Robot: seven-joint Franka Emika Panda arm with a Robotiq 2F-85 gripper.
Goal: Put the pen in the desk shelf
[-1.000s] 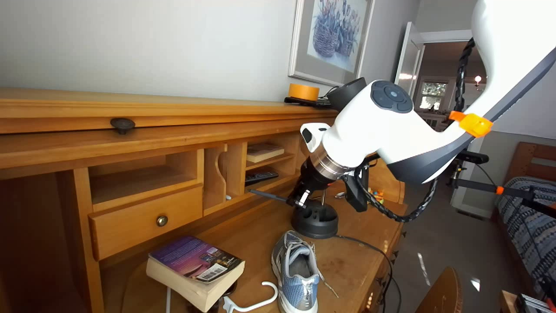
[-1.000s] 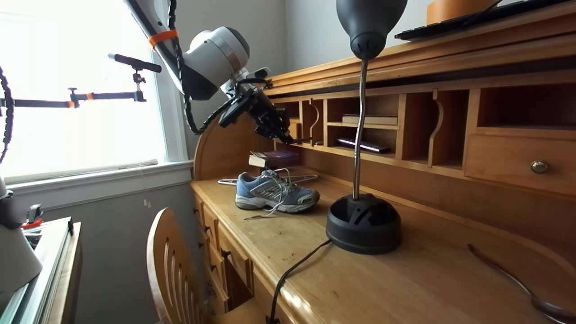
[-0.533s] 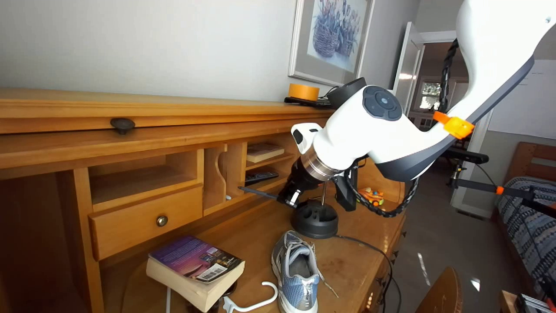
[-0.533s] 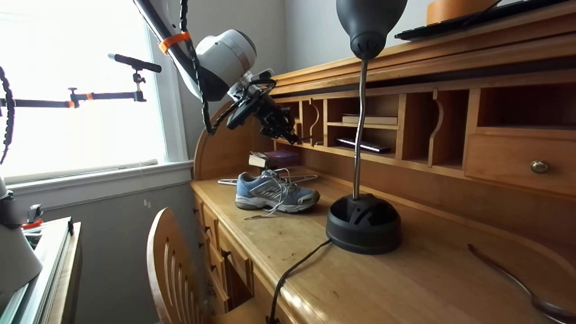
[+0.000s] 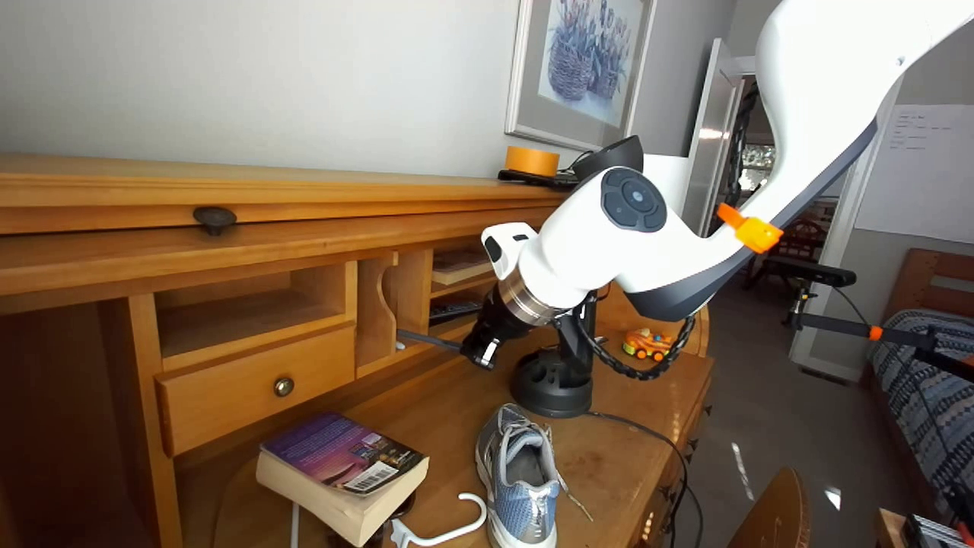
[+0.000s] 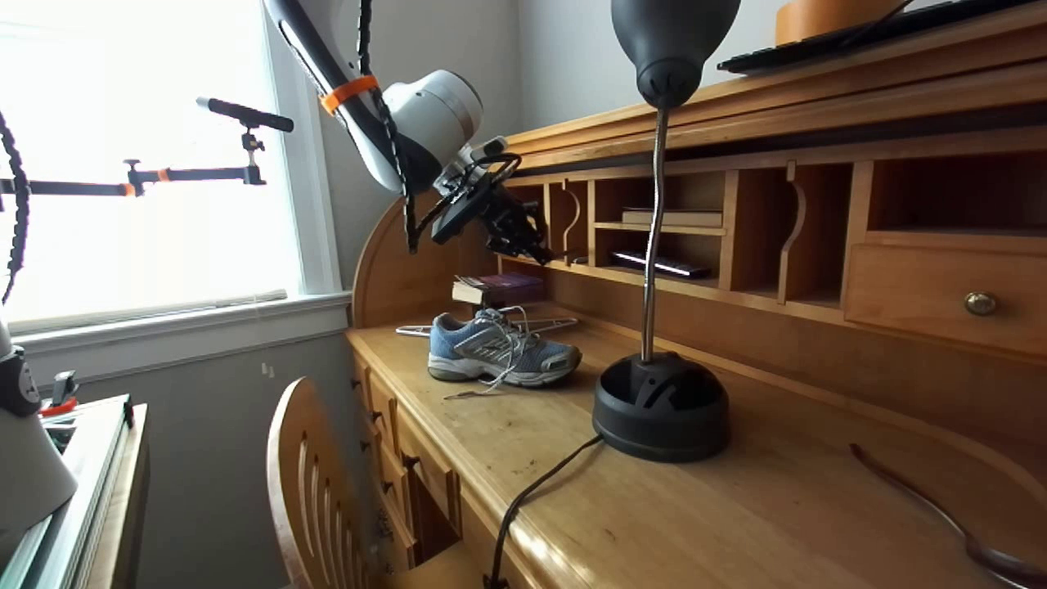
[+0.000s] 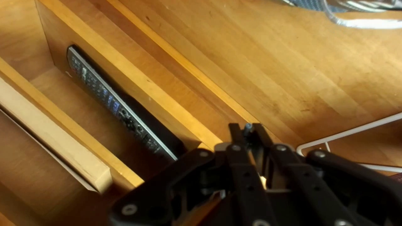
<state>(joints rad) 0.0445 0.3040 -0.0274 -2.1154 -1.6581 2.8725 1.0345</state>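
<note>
The pen point(image 5: 428, 339), a thin dark stick, is held in my gripper point(image 5: 475, 354), pointing toward the desk shelf point(image 5: 413, 301). Its tip is at the opening of the narrow slot beside the curved divider; I cannot tell whether it is inside. In the wrist view the fingers point(image 7: 247, 128) are shut on the pen, and its blue-grey end point(image 7: 248, 126) shows between the tips. In an exterior view the gripper point(image 6: 546, 258) is in front of the shelf point(image 6: 730, 229), and the pen is hardly visible. The wrist view shows the shelf's front edge point(image 7: 150, 84) beside the fingers.
A remote point(image 7: 122, 110) and a pale book point(image 5: 459, 266) lie in the cubbies beside the slot. A black lamp point(image 6: 661, 409) stands on the desk. A sneaker point(image 5: 521, 479), a purple book point(image 5: 346, 457) and a white hanger point(image 5: 449, 533) lie below the arm.
My gripper has moved along the shelf front with the pen, from before the remote's cubby to the narrow slot by the curved divider. The other things have stayed in place.
</note>
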